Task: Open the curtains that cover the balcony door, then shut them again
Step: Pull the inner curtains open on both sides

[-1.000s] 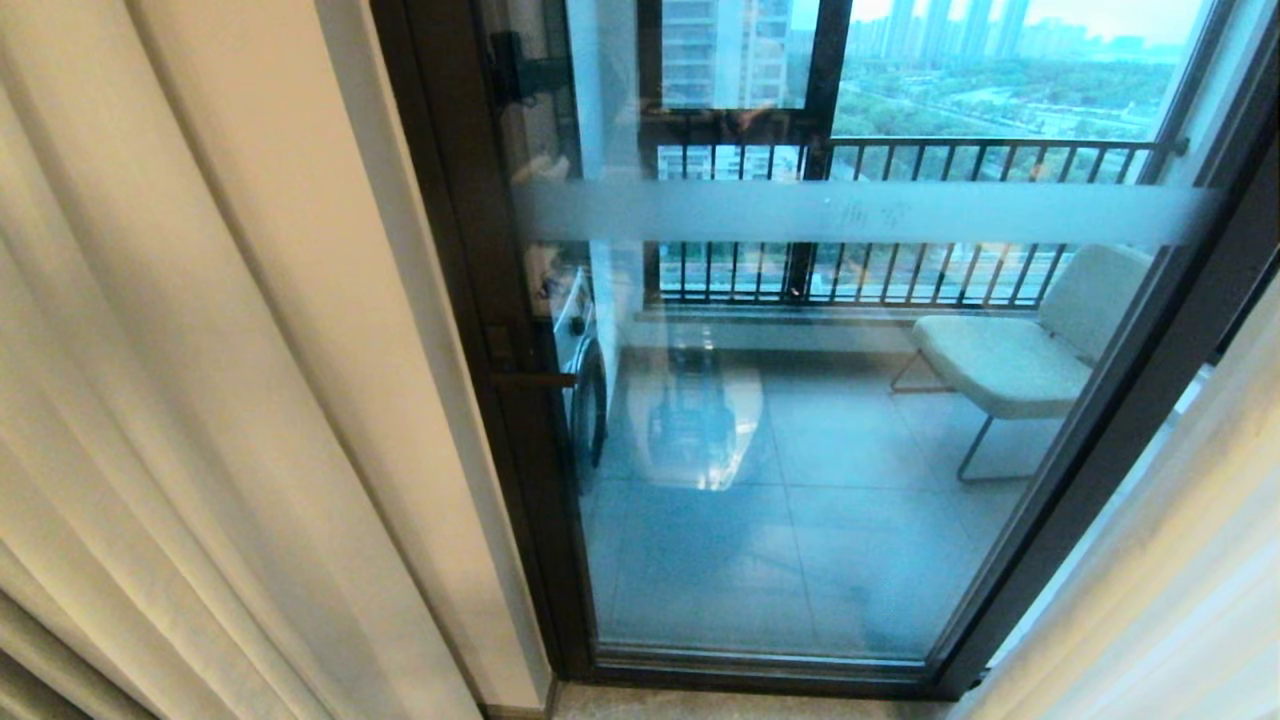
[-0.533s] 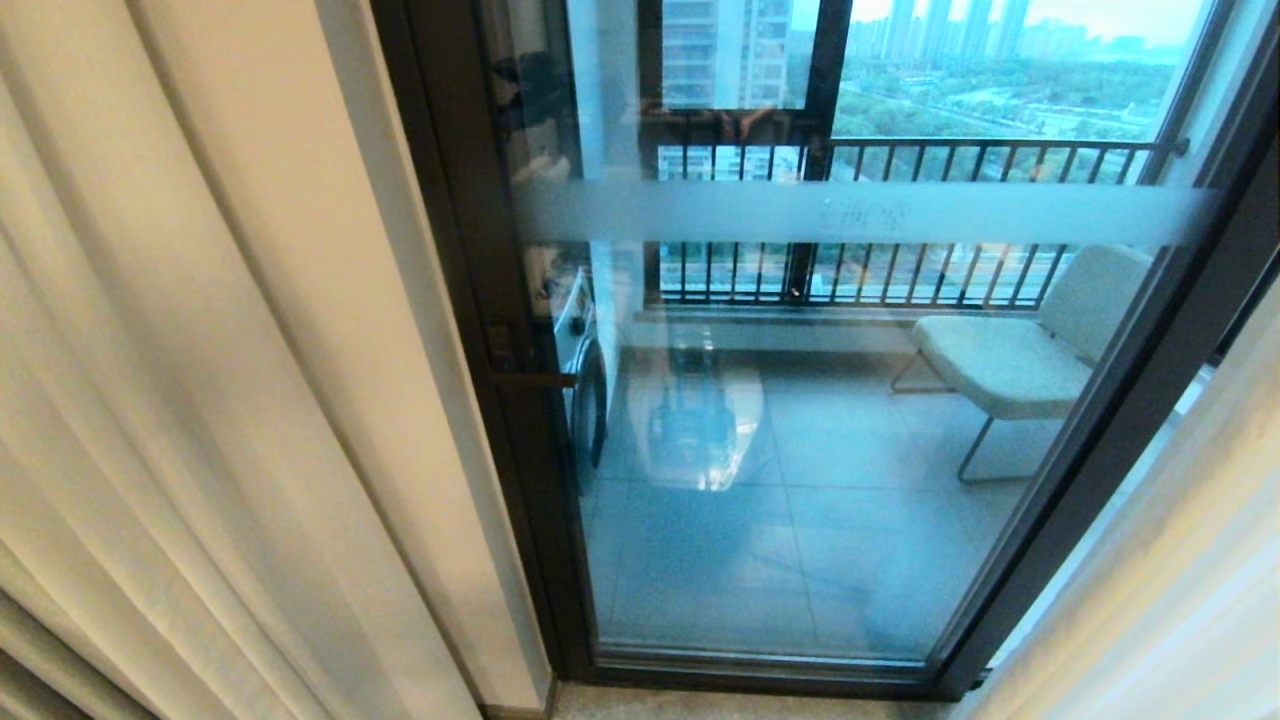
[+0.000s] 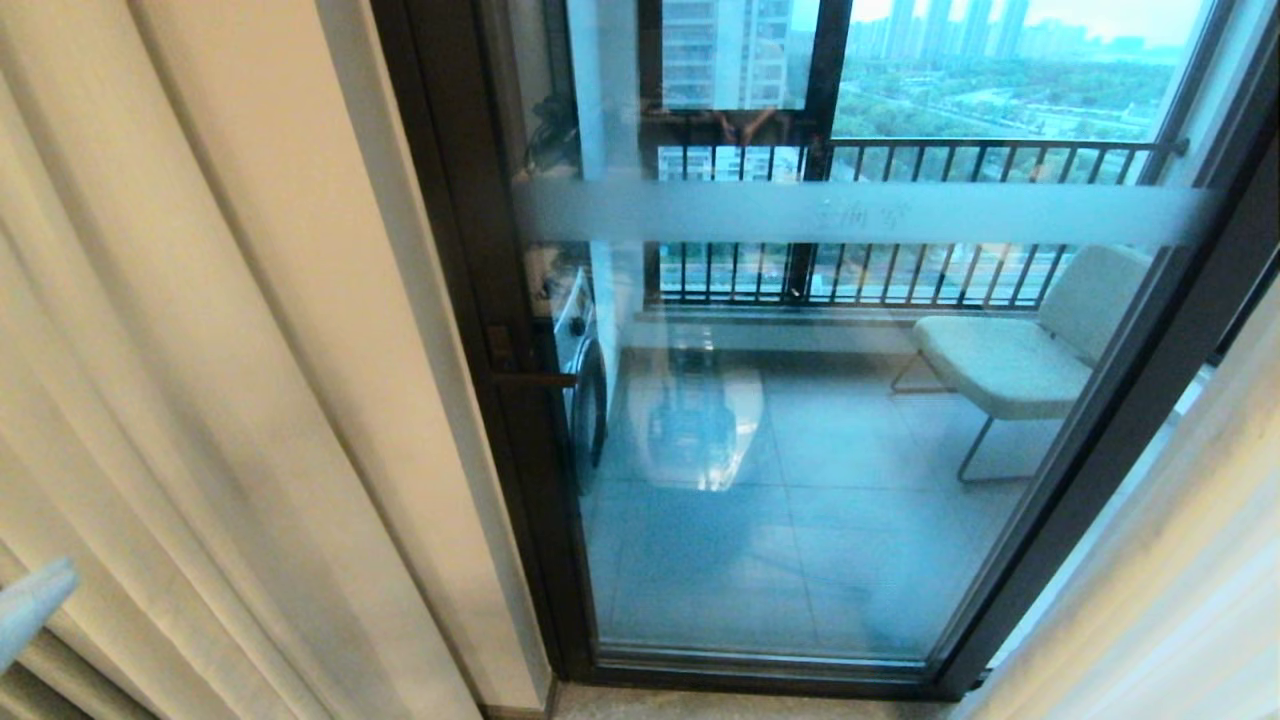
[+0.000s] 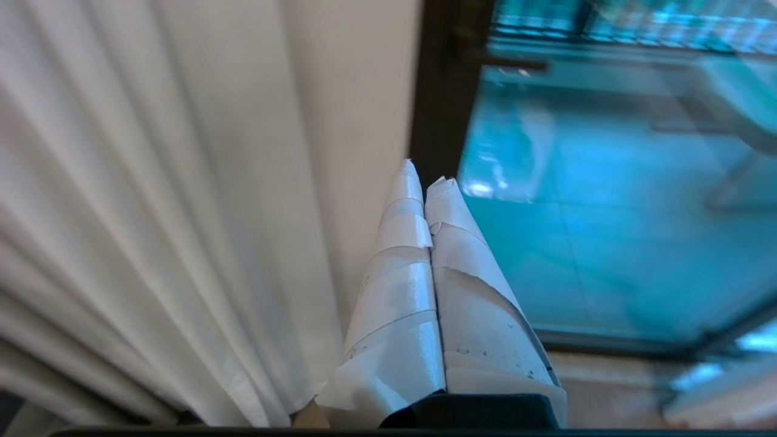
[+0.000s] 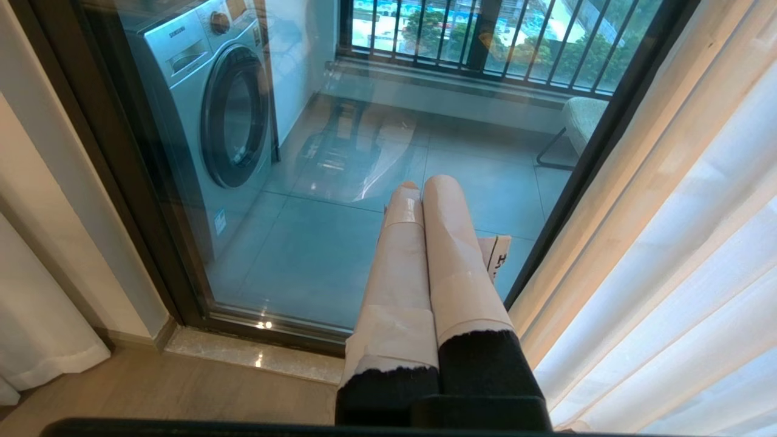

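The curtains stand parted. The heavy cream panel point(image 3: 200, 350) hangs at the left, and a cream and sheer panel point(image 3: 1180, 560) hangs at the right. Between them the balcony door point(image 3: 800, 470) shows its glass and dark frame. My left gripper point(image 3: 35, 600) pokes in at the lower left, in front of the left panel. In the left wrist view the left gripper point(image 4: 425, 173) is shut and empty, its taped fingers beside the cream folds point(image 4: 182, 182) and not touching them. My right gripper point(image 5: 425, 185) is shut, holds nothing and hangs low before the door's sill.
Behind the glass are a washing machine point(image 5: 206, 109), a pale chair point(image 3: 1010, 360) and a black railing point(image 3: 900, 270). A handle point(image 3: 530, 378) sticks out of the door's left frame. Wooden floor point(image 5: 152, 388) runs up to the sill.
The tip of my left gripper has come into the head view at the lower left. The arm's dark reflection near the top of the door's left frame has moved lower. The curtains hang as before.
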Robot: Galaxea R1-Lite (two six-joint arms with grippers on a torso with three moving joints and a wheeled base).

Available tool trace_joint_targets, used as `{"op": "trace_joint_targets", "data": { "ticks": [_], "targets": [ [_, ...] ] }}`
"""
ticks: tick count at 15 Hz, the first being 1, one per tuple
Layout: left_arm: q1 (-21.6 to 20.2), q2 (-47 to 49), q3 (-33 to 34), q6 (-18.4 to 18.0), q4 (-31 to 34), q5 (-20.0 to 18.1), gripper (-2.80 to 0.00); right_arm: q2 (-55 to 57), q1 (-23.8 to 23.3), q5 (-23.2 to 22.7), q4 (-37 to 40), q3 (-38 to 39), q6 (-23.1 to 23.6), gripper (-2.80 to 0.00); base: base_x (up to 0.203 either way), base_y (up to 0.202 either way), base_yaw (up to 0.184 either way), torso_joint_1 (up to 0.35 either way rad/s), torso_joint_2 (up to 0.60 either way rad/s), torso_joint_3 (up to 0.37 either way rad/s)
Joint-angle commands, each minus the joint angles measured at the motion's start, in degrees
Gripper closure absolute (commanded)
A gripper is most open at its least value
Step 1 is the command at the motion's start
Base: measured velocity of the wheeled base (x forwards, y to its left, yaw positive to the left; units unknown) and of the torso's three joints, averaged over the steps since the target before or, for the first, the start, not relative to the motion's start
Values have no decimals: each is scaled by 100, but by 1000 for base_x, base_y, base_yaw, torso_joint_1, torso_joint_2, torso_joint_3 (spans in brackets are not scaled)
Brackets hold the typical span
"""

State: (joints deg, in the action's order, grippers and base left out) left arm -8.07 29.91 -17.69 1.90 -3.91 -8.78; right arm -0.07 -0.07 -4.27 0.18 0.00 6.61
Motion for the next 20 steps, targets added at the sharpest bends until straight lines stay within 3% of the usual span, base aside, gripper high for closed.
{"op": "trace_joint_targets", "data": {
  "ticks": [1,6,9,11,12,15,20],
  "targets": [
    [312,-1014,583,-11,-3,-7,0,7,5,-3,0,0,7,0,0,0,0,0,0,0],
    [747,-2438,1483,-338,113,35,0,7,-1,-3,0,0,7,0,0,0,0,0,0,0],
    [803,-2991,1369,-342,906,154,0,7,-1,-3,0,0,7,0,0,0,0,0,0,0],
    [803,-2991,1455,-444,857,832,0,7,-1,-3,0,0,7,0,0,0,0,0,0,0],
    [802,-2991,1506,-451,750,944,0,7,5,-3,0,0,7,0,0,0,0,0,0,0],
    [805,-2991,1639,-708,620,755,0,7,-1,-3,0,0,7,0,0,0,0,0,0,0],
    [807,-2991,1655,-690,611,763,0,7,-1,-3,0,0,7,0,0,0,0,0,0,0]
  ]
}}
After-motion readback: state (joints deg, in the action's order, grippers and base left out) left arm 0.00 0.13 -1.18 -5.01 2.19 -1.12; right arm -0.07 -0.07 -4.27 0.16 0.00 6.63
